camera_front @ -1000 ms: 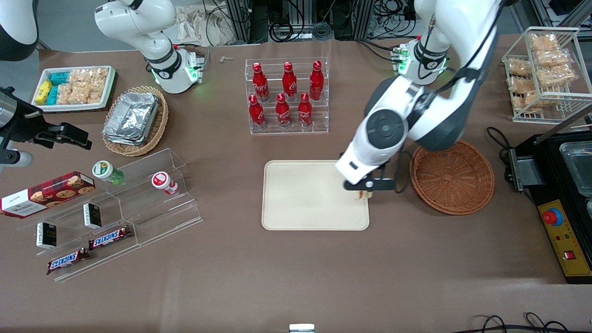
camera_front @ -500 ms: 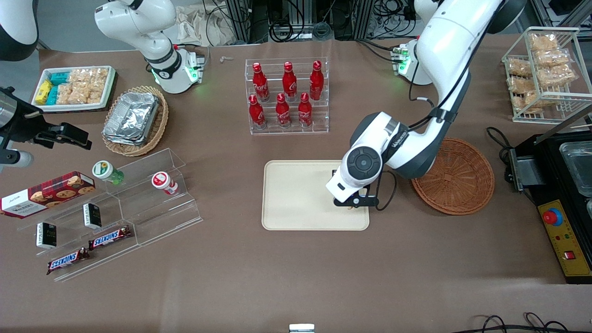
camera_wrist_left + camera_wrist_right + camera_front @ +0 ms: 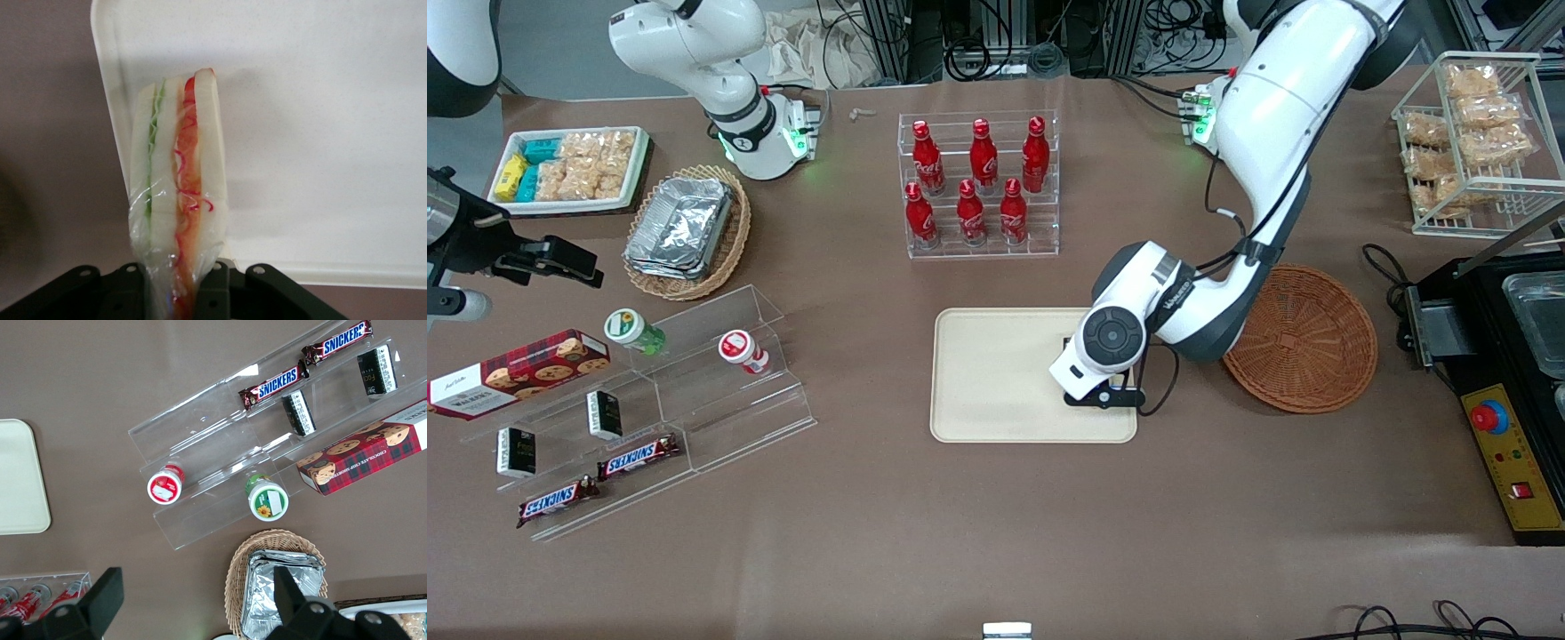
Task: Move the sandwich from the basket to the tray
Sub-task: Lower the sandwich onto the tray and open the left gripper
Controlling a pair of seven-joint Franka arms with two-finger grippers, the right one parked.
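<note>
The sandwich, a plastic-wrapped wedge with green, orange and red filling lines, stands on edge in my gripper, which is shut on its lower end. It hangs just above the cream tray, close to the tray's corner and rim. In the front view my gripper sits low over the tray at the end nearest the round reddish-brown basket. There the wrist hides the sandwich. Nothing lies in the basket.
A clear rack of red bottles stands farther from the front camera than the tray. A stepped acrylic shelf with snacks lies toward the parked arm's end. A black machine and a wire rack flank the basket.
The arm has dropped lower over the same end of the tray, carrying the sandwich. The wrist now covers the sandwich in the front view.
</note>
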